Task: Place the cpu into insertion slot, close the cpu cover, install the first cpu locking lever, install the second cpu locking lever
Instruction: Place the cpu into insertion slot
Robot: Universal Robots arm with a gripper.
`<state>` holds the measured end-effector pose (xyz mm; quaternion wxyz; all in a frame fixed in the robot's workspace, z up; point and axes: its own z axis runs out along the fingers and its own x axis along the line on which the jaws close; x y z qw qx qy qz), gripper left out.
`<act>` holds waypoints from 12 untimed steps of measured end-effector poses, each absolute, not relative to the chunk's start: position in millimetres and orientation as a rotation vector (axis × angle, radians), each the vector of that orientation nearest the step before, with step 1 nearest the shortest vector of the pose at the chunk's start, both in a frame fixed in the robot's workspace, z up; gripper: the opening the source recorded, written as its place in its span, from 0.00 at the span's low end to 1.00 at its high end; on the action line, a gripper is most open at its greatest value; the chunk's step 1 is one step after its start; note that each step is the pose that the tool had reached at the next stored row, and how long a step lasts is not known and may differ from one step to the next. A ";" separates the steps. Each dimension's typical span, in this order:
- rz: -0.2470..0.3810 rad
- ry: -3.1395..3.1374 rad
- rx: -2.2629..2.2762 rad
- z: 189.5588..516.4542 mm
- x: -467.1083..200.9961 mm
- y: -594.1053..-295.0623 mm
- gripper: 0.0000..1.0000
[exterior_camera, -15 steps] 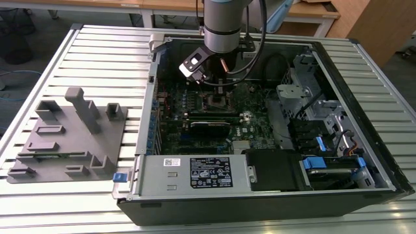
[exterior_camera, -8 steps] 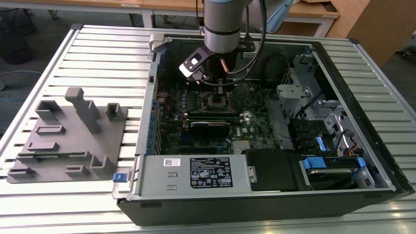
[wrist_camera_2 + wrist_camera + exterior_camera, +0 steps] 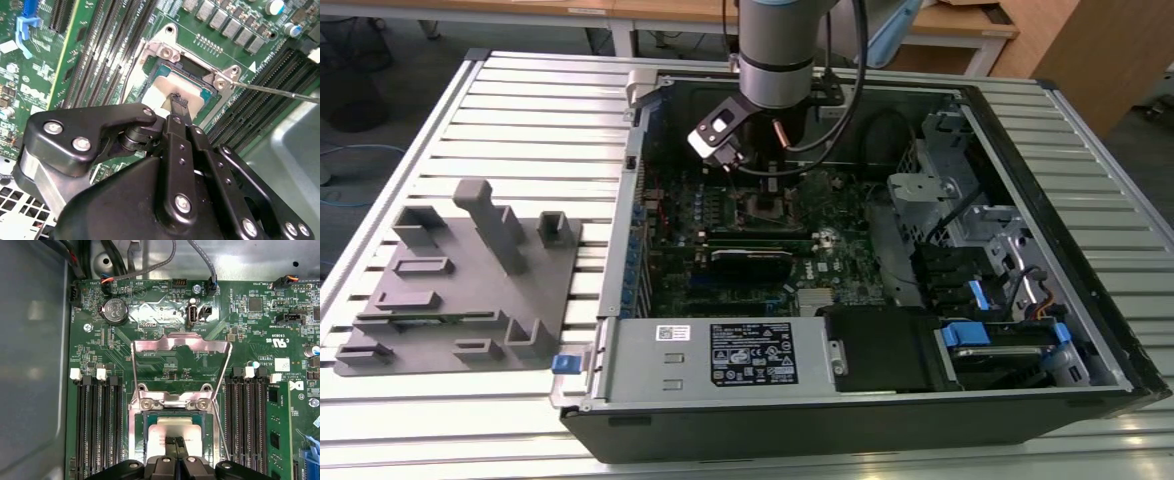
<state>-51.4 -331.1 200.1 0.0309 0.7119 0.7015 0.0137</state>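
- Black robot hand: fingers shut together, nothing between them, tips right at the top of the small square silver-grey cpu.
- The cpu lies flat in the dark square silver-rimmed insertion slot, inside the open black computer case on the slatted metal bench.
- Thin silver windowed cpu cover is swung up, open.
- Thin wire locking lever sticks out beside the slot, unlatched.

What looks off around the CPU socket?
Nothing stands out. The cpu lies square in the insertion slot, the cpu cover is swung open, and the gripper hangs over the cpu.
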 end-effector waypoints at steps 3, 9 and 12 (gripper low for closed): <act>0.039 2.161 2.193 205.7 -51.6 -331.4 0.11; 0.038 2.161 2.193 217.9 -51.7 -331.4 0.11; 0.038 2.161 2.193 221.6 -51.6 -331.4 0.11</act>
